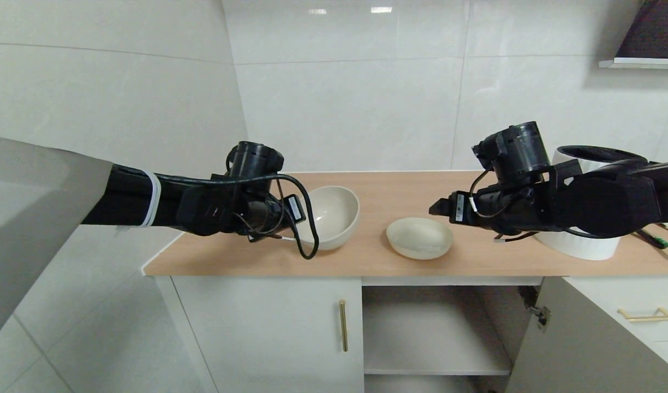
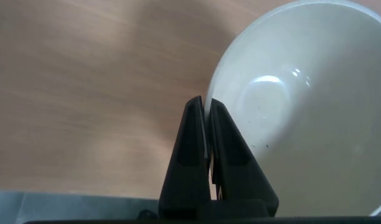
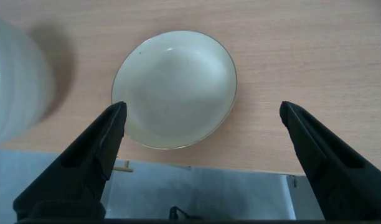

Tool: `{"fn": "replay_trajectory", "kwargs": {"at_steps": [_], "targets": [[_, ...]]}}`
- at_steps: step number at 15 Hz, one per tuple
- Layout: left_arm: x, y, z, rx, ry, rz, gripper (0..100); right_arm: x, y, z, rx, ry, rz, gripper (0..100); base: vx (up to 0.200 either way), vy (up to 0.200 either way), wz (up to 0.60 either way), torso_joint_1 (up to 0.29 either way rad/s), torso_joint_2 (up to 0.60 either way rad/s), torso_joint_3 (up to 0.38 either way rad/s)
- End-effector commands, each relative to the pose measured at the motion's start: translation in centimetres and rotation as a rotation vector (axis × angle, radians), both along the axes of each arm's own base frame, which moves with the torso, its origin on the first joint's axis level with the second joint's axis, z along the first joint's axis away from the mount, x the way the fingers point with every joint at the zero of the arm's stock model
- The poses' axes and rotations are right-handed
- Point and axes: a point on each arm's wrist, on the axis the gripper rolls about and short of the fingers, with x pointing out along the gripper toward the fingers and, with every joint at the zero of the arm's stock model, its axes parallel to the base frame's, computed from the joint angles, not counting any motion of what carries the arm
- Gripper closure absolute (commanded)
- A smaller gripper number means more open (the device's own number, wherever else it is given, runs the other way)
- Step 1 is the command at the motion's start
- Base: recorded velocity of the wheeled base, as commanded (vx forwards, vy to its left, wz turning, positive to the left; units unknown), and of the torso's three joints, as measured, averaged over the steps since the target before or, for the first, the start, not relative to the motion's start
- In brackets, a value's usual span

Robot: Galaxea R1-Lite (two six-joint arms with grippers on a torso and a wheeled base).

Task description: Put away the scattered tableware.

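Left gripper (image 2: pixel 207 102) is clamped tight, its two black fingers pinching the thin rim of the big bowl (image 1: pixel 334 215), which is glossy, off-white, deep and round and sits tipped toward the left end of the counter (image 1: pixel 476 262). The counter has a matte, pale wood grain. Right gripper (image 3: pixel 201 109) hangs with its fingers spread wide and nothing between them, above and to the right of the dish (image 1: pixel 419 237), a shallow, smooth, cream saucer lying flat mid-counter, just beside the bowl
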Motion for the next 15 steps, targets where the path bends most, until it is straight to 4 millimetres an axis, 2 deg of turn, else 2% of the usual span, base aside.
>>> {"fn": "replay_trajectory", "kwargs": {"at_steps": [1, 6, 10, 15], "targets": [[-1.0, 0.4, 1.7, -0.009, -0.033, 0.003, 100, 0.3, 0.2, -0.5, -0.008, 0.011, -0.001, 0, 0.000, 0.000, 0.00, 0.000, 0.00, 0.000], [-2.4, 0.8, 2.8, -0.011, -0.047, -0.009, 100, 2.8, 1.0, -3.9, -0.083, 0.059, -0.069, 0, 0.000, 0.000, 0.00, 0.000, 0.00, 0.000], [-2.5, 0.8, 3.0, -0.014, -0.053, -0.009, 100, 4.5, 0.5, -6.0, -0.112, 0.098, -0.104, 0, 0.000, 0.000, 0.00, 0.000, 0.00, 0.000], [-2.5, 0.8, 3.0, -0.014, -0.053, -0.009, 100, 5.1, 0.2, -6.6, -0.118, 0.110, -0.116, 0, 0.000, 0.000, 0.00, 0.000, 0.00, 0.000]]}}
